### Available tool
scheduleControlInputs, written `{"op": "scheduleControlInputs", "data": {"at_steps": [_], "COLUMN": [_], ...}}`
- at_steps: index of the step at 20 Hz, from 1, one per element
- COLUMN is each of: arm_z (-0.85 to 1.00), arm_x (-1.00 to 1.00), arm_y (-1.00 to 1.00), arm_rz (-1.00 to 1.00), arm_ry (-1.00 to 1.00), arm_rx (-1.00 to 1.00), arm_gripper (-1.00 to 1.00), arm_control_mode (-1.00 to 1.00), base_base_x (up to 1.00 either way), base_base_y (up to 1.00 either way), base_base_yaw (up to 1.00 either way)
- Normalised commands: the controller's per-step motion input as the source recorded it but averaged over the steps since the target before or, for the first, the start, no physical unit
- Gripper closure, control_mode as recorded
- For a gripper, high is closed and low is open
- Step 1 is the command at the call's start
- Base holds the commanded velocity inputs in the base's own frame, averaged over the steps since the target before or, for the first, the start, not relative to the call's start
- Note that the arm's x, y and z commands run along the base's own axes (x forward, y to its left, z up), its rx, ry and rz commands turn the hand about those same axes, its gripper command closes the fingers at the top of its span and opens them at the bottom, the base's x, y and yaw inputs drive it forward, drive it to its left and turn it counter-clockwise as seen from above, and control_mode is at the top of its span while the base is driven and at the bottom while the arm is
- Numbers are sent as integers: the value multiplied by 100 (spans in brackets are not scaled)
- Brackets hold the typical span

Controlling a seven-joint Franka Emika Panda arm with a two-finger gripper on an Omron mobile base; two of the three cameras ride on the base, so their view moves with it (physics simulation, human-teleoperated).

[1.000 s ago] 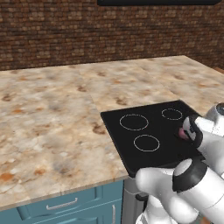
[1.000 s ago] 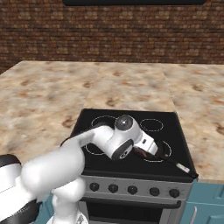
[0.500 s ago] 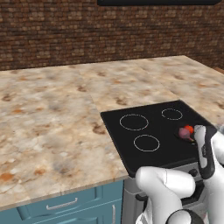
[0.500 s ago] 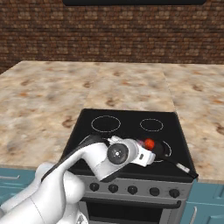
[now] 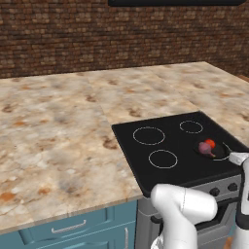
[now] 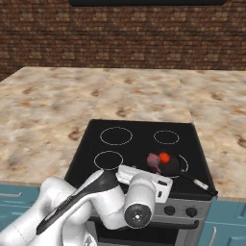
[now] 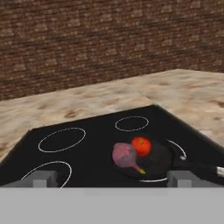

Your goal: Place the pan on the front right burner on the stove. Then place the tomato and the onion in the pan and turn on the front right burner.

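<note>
Item: pan, black, shallow, black handle with a pale tip pointing to the stove's front right corner. Sits on the front right burner, whose white ring shows past its right rim.

Contents: tomato and onion, touching, at the pan's left rim. The onion looks to overhang or lean on that rim; whether it lies fully inside cannot be told.

Stove: black glass top set in the worktop, knobs along its steel front.

Gripper: empty, jaws spread wide, low at the stove's front edge, looking across the cooktop at the pan.

Remaining, by judgement: turning on the front right burner.

Hazards:
- Wrong knob. The knobs sit close together in a row; picking a neighbour would light another ring.
- Handle strike. The arm is near the front edge, and the handle juts toward that corner; a sweep could drag the pan off its ring.
- Onion rolling out if the pan is jolted.
</note>
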Motion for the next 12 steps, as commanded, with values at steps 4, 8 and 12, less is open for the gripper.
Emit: {"op": "scheduleControlInputs", "data": {"at_steps": [4, 8, 12], "arm_z": [0, -1, -10], "arm_x": [-36, -27, -6], "arm_y": [0, 0, 0], "arm_rz": [11, 8, 6], "arm_ry": [-27, -24, -20], "arm_rx": [-8, -10, -11], "arm_gripper": [-100, -100, -100], "arm_control_mode": [-100, -100, -100], "base_base_x": [0, 0, 0], "base_base_y": [0, 0, 0], "base_base_yaw": [0, 0, 0]}}
